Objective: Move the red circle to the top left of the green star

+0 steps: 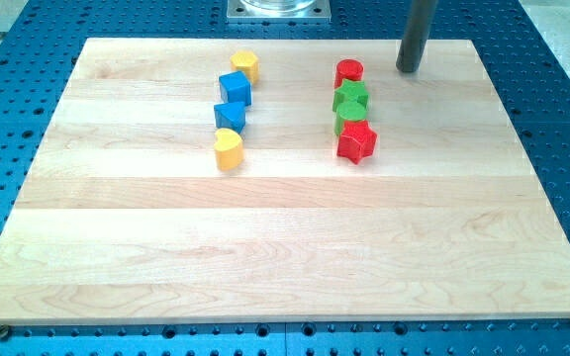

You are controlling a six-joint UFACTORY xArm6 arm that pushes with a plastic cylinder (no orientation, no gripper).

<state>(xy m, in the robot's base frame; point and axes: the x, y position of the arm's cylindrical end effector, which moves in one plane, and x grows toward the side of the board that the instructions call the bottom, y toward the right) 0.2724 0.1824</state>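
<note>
The red circle (pixel 349 72) stands near the board's top, at the head of a short column of blocks. Just below it, touching, is the green star (pixel 350 98), then a green round block (pixel 349 120), then a red star (pixel 357 142) at the column's bottom. My tip (pixel 408 69) rests on the board to the right of the red circle, about a block's width apart from it and not touching any block.
A second column stands to the left: a yellow block (pixel 244 65) at top, a blue block (pixel 236 88), a smaller blue block (pixel 230 116) and a yellow heart (pixel 228 149). The wooden board (pixel 285 247) lies on a blue perforated table.
</note>
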